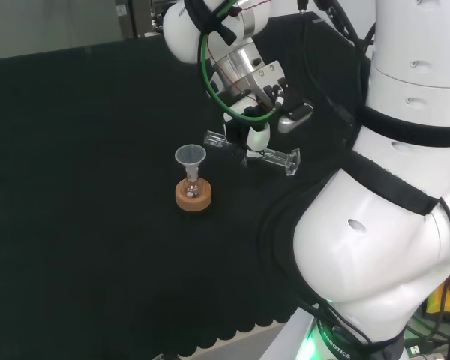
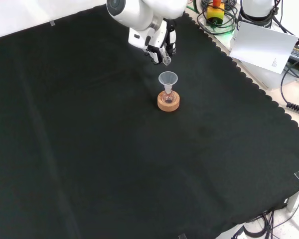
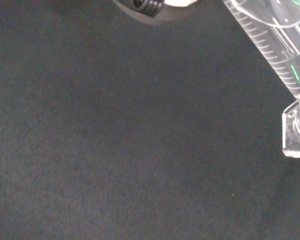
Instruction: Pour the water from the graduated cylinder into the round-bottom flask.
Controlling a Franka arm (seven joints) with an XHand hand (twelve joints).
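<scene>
Head view first: we see the hand point(image 1: 256, 139) curled round the cylinder point(image 1: 274, 158), which lies nearly level just right of the funnel point(image 1: 190, 156) set in the flask point(image 1: 193, 182) on its cork ring point(image 1: 193, 197) — we judge the pour is about to begin.

Front view: the cylinder's mouth hangs just above the funnel; next it needs more tilt. Nothing blocks the way.

Wrist view: we see the graduated wall close up.

1. Black cloth point(image 2: 89, 149) covers the bench, its scalloped edge at the front view's right.
2. A white sheet point(image 2: 261, 47) lies beyond that edge.
3. Dark cables point(image 2: 296, 94) coil nearby.
</scene>
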